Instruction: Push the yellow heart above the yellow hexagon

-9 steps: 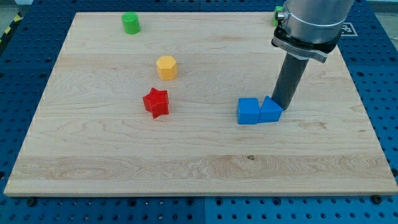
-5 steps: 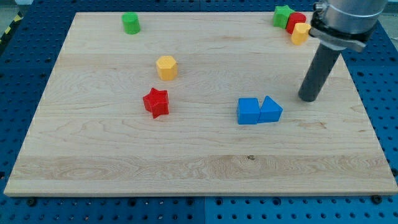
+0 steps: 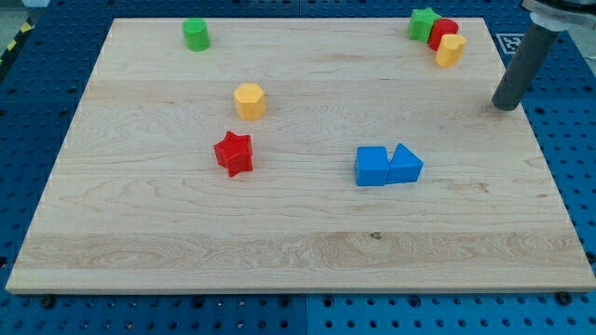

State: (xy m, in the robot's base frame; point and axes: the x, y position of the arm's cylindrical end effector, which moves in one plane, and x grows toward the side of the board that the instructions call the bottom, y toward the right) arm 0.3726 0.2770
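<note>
At the board's right edge, my tip (image 3: 506,107), a bare rod with no claw to open or close, touching no block. Near the view's top right corner, the yellow heart (image 3: 451,49), touching a red block (image 3: 443,31) beside a green block (image 3: 423,22). Well to the left, the yellow hexagon (image 3: 250,100), above a red star (image 3: 234,154).

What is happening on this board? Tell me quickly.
My tip stands near the board's right edge, touching no block. The yellow heart sits in the view's top right corner, packed against a red block and a green block, up and to the left of my tip. The yellow hexagon is far off towards the left, with a red star below it. Two blue blocks sit together mid-board, and a green cylinder is at top left. The heart is not yet above the hexagon.
</note>
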